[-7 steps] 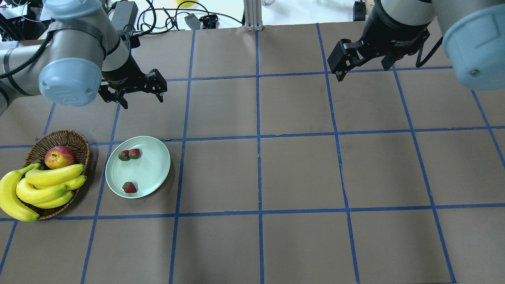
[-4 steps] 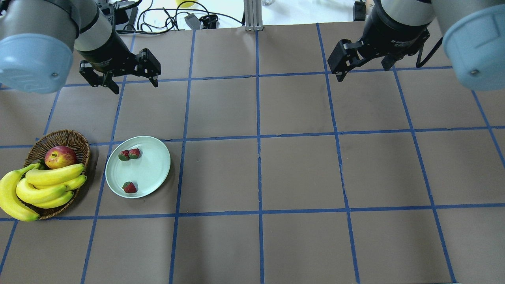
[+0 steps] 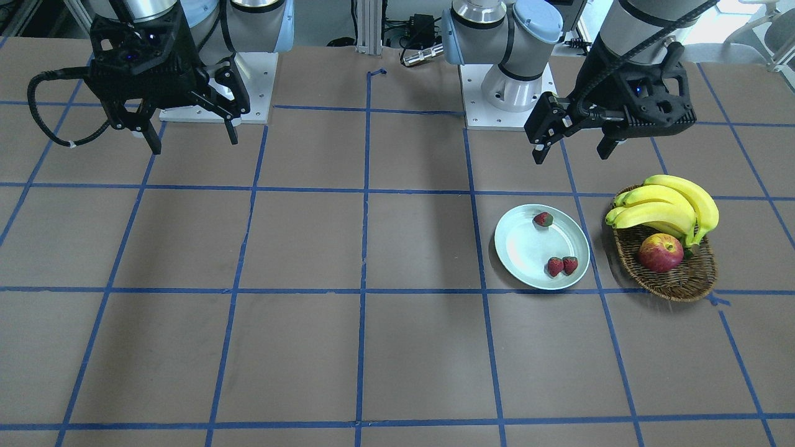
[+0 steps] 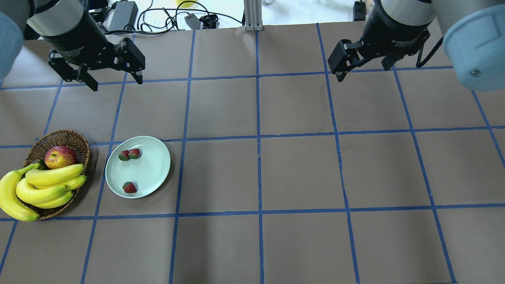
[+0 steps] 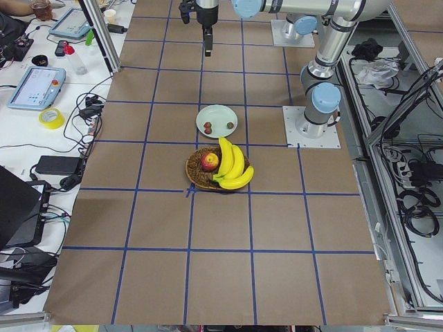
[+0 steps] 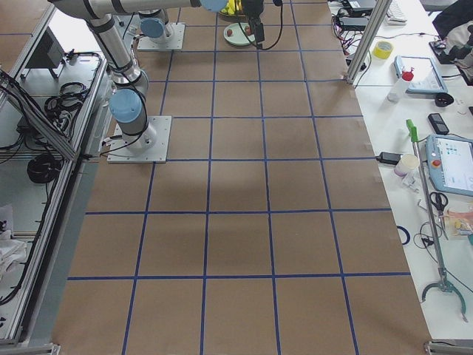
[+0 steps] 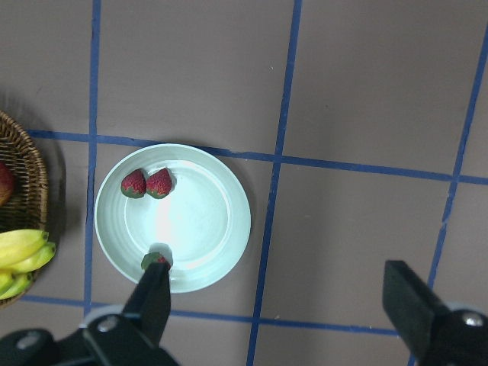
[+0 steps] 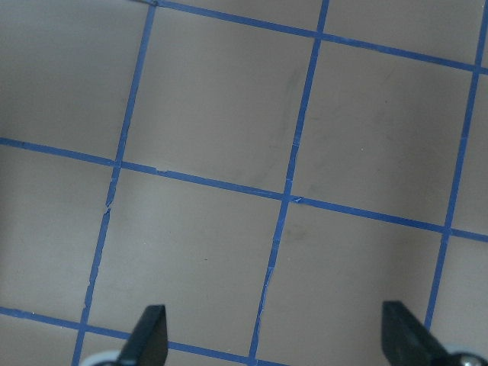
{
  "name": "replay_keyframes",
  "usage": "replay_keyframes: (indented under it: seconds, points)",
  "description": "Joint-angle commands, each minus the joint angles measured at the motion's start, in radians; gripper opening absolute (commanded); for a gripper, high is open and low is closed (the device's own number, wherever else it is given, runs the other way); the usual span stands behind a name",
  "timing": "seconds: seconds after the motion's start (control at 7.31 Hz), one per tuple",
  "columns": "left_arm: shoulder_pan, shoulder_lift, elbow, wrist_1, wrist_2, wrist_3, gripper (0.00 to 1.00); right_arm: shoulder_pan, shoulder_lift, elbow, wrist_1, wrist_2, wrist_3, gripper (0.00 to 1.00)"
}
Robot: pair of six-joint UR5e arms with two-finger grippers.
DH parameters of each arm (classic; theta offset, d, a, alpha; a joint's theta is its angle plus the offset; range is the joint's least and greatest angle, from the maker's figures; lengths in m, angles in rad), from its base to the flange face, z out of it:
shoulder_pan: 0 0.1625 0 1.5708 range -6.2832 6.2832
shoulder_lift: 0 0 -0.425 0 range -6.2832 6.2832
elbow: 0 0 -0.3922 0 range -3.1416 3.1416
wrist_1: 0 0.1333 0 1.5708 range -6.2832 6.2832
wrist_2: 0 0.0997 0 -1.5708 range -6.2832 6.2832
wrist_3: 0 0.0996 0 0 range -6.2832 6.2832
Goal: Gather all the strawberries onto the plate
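The left pincer hangs high with its jaws spread wide and nothing between them. The right pincer is likewise open and empty, well apart at the far side of the worktop.

Seen from overhead, the plate lies toward 5 o'clock from the left pincer, and all three strawberries are on it: a touching pair at the plate's 11 o'clock and a single one at 7 o'clock near the rim. Just beside the plate, at its 9 o'clock, stands the basket with the apple and bananas.

The collecting looks finished, so the step in hand is probably the retreat. To do it well, keep the height, hold the jaws open and draw straight away from the plate — no dip or sweep over that rim-side berry, which might roll if nudged.

Over the last second the left pincer has swung off toward 10 o'clock, further from the plate. The berries, plate and right pincer have not shifted.
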Motion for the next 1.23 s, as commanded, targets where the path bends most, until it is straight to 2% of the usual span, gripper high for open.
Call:
replay_keyframes:
  seconds: [0.0,1.1]
  points:
    - [0.003,0.006,0.000,-0.035,-0.001,0.026,1.00,0.000,0.001,0.000,0.000,0.002,0.000,1.00]
    - [-0.001,0.009,-0.018,-0.035,-0.006,0.034,1.00,0.000,0.001,0.000,-0.002,0.002,0.000,1.00]
